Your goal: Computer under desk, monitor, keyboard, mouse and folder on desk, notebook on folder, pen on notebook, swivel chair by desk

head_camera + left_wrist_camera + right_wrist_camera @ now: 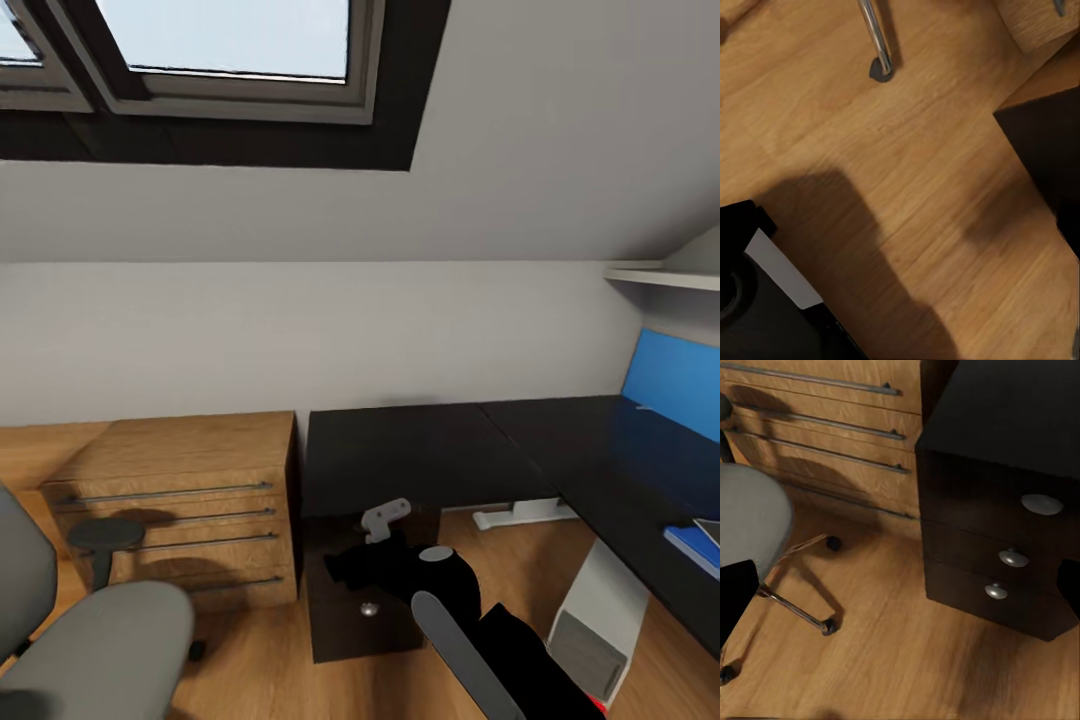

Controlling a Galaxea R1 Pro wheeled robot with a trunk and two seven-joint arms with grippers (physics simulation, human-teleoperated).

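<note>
The black-topped desk (pixel 420 445) runs along the grey wall and turns right beside its blue back panel (pixel 672 385). A blue folder (pixel 690 548) lies on the desk at the right edge, with a pale flat thing on it cut off by the frame. The grey swivel chair (pixel 100 640) stands at the lower left, and its seat (pixel 750 517) and chrome base (pixel 795 607) also appear in the right wrist view. A white-grey computer (pixel 595 630) with a red dot stands under the desk. My right gripper (pixel 345 570) (pixel 900 592) hangs open and empty before the black drawers. My left gripper (pixel 907 217) is open over the floor.
A wooden chest of drawers (pixel 180 520) stands left of the desk. A black drawer cabinet (pixel 360 610) (pixel 1005 547) sits under the desk's left end. A chrome chair leg (pixel 874 37) with its caster is near the left gripper. A white shelf (pixel 660 275) hangs at the upper right.
</note>
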